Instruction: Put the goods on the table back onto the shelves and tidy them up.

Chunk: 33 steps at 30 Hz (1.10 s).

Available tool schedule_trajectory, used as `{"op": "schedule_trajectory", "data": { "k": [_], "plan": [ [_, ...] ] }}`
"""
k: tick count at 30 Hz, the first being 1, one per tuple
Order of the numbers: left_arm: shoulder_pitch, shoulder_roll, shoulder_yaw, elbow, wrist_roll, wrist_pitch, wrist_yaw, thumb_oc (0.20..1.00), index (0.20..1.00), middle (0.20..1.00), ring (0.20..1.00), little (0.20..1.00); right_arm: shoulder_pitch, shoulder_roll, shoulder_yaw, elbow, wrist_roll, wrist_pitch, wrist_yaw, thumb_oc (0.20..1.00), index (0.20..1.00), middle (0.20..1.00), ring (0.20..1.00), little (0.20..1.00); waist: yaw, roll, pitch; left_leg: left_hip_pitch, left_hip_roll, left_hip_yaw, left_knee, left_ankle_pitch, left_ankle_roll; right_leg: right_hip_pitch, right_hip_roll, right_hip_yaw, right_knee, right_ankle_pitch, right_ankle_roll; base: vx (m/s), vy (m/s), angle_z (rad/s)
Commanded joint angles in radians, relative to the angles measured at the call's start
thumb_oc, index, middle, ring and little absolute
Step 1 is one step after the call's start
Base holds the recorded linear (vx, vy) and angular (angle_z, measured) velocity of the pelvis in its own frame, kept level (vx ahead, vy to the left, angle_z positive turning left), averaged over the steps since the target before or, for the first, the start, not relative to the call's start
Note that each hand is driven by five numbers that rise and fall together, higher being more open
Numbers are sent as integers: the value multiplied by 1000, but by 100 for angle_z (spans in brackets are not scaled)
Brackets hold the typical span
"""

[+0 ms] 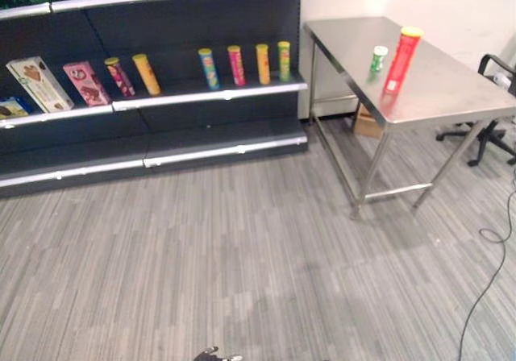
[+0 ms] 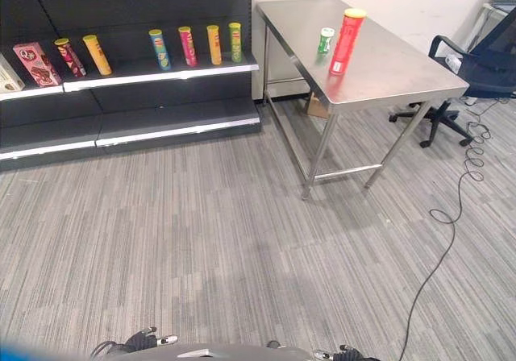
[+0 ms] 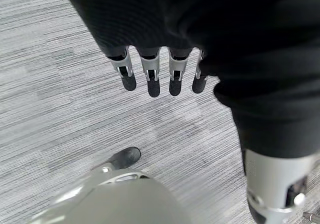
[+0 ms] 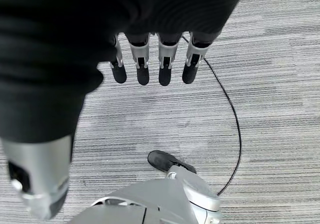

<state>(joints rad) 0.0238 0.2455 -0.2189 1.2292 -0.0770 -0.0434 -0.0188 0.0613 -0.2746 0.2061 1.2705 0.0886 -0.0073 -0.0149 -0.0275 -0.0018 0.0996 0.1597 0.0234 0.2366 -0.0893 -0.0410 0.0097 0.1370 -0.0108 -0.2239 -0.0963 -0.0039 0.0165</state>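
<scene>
A tall red can with a yellow lid (image 1: 401, 59) stands upright on the steel table (image 1: 451, 87) at the right. Just left of it stands a small green can with a white lid (image 1: 378, 59). The dark shelves (image 1: 210, 95) run along the back left, with several upright cans on the middle shelf. My left hand (image 3: 150, 76) hangs over the grey carpet with straight fingers, open and holding nothing. My right hand (image 4: 150, 66) hangs the same way, open. Both are far from the table.
Boxes of biscuits (image 1: 36, 83) lean on the shelf's left part. A black office chair (image 2: 476, 71) stands right of the table. A cardboard box (image 1: 367, 123) sits on the floor under the table's far end. Wide carpet lies between me and the shelves.
</scene>
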Motion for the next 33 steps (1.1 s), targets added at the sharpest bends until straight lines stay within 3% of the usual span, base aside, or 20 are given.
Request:
{"op": "schedule_trajectory", "data": {
  "k": [1, 20, 33],
  "plan": [
    [-64, 16, -2, 50, -23, -17, -7, 1000, 1000, 1000, 1000, 1000, -51, -19, 34, 34, 4, -10, -10, 1000, 1000, 1000, 1000, 1000, -22, -16, -6, -20, 42, 30, 2, 20, -86, -4, -71, -23, 15, -26, 107, -31, 8, 0],
    [-66, 10, 6, 55, -46, -13, -27, 1000, 1000, 1000, 1000, 1000, -56, -20, 40, 25, 9, -12, 12, 1000, 1000, 1000, 1000, 1000, -19, -21, -11, -29, 34, 22, 2, 14, -78, -16, -76, -2, 9, -10, 114, -1, 3, 0],
    [-68, 25, 22, 66, -58, -15, -23, 1000, 1000, 1000, 1000, 1000, -87, -26, 44, 27, 2, -5, 15, 1000, 1000, 1000, 1000, 1000, -4, -16, 5, -71, -11, -3, 2, 5, -36, -96, -109, 46, 64, 9, 138, -8, 72, -8]
  ]
}}
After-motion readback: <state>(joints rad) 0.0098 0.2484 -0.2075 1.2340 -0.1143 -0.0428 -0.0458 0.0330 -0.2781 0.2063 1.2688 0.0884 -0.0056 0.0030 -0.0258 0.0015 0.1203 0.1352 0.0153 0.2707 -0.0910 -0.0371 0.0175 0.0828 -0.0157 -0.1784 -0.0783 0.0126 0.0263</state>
